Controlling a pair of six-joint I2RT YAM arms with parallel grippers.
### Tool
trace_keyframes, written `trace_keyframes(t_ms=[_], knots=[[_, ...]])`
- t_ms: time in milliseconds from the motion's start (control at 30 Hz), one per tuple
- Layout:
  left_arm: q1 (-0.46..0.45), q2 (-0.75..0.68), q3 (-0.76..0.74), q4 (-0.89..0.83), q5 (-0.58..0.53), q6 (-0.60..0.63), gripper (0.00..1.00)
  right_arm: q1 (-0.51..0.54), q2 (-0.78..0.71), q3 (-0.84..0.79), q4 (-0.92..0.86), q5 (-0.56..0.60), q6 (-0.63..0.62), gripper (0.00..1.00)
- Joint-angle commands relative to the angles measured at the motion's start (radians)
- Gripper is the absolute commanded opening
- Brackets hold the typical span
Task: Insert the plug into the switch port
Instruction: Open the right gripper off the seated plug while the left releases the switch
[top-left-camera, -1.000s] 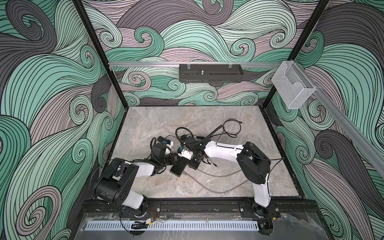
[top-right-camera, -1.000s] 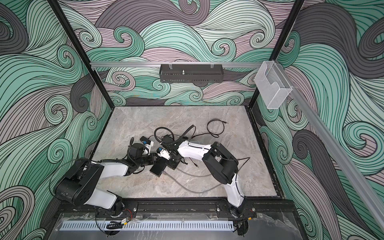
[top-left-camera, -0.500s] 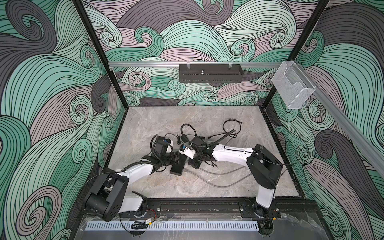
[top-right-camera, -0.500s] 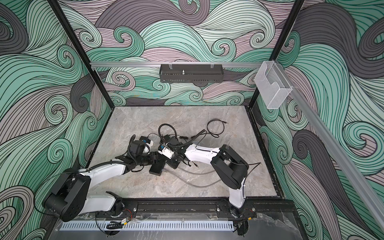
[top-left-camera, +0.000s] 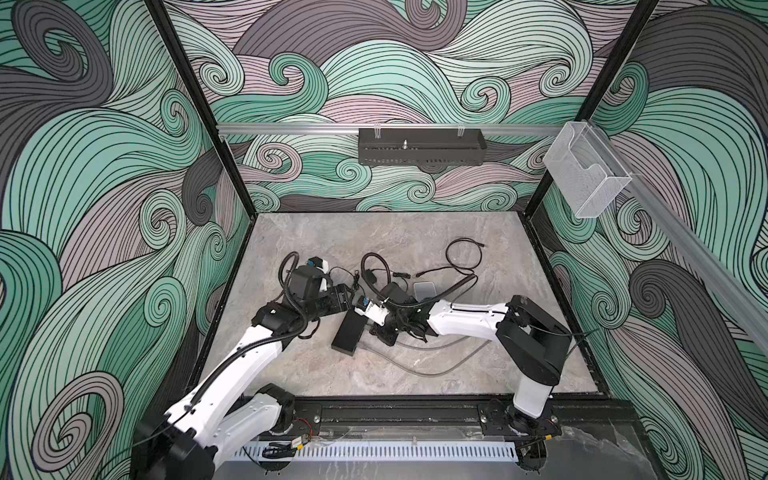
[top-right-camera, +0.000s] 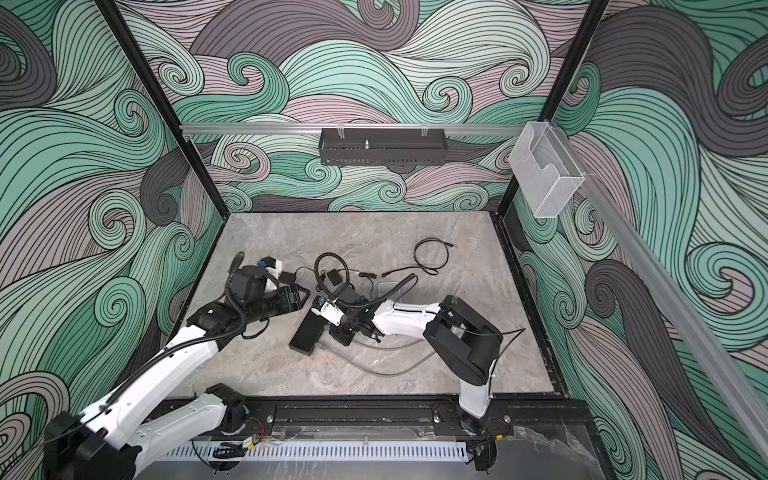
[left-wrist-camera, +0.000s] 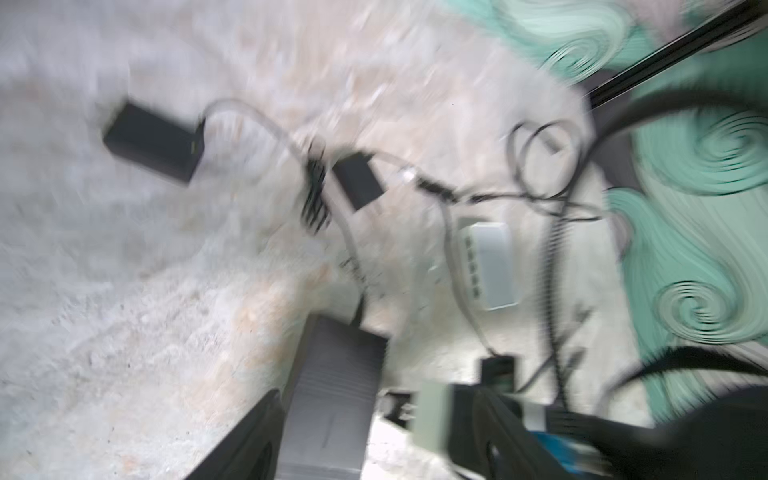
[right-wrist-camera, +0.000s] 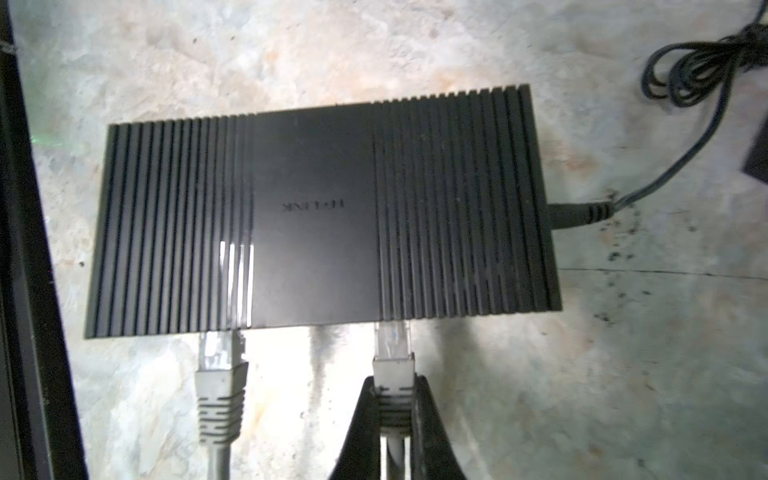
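Note:
The black ribbed switch (right-wrist-camera: 320, 216) lies flat on the marble floor, seen in both top views (top-left-camera: 351, 330) (top-right-camera: 309, 332). My right gripper (right-wrist-camera: 392, 399) is shut on the grey plug (right-wrist-camera: 392, 361), whose clear tip sits at the switch's port edge. A second grey plug (right-wrist-camera: 218, 361) sits in another port beside it. My left gripper (left-wrist-camera: 374, 436) stands open in a blurred view, one end of the switch (left-wrist-camera: 332, 399) below its jaws, seen next to one finger (left-wrist-camera: 245, 440). In a top view the left gripper (top-left-camera: 347, 297) is at the switch's far end.
A white hub (top-left-camera: 424, 289), a black adapter (left-wrist-camera: 151, 143) and looped black cables (top-left-camera: 463, 253) lie behind the switch. Grey cable (top-left-camera: 432, 365) curves over the front floor. A black basket (top-left-camera: 419, 151) and a clear bin (top-left-camera: 584, 178) hang on the walls.
My left gripper has opened, letting go of the switch's end, and its arm has stretched out. The right gripper stays shut on the plug at the switch.

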Motion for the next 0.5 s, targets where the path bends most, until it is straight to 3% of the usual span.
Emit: trace_keyframes(t_ms=[0, 267, 300, 367, 467], knots=[[0.007, -0.133, 0.055, -0.091, 0.003, 0.072, 0.72, 0.024, 0.01, 0.009, 0.025, -0.028, -0.019, 0.0], [0.009, -0.231, 0.064, -0.188, 0.07, 0.104, 0.68, 0.062, 0.066, 0.071, 0.002, -0.021, -0.004, 0.0], [0.009, -0.23, 0.06, -0.186, 0.077, 0.1, 0.68, 0.062, 0.065, 0.07, 0.006, -0.016, 0.011, 0.03], [0.008, -0.222, 0.056, -0.184, 0.097, 0.092, 0.68, 0.062, 0.052, 0.064, 0.009, 0.002, 0.04, 0.23], [0.009, -0.205, 0.075, -0.187, 0.12, 0.091, 0.68, 0.062, 0.006, 0.045, -0.01, 0.013, 0.058, 0.35]])
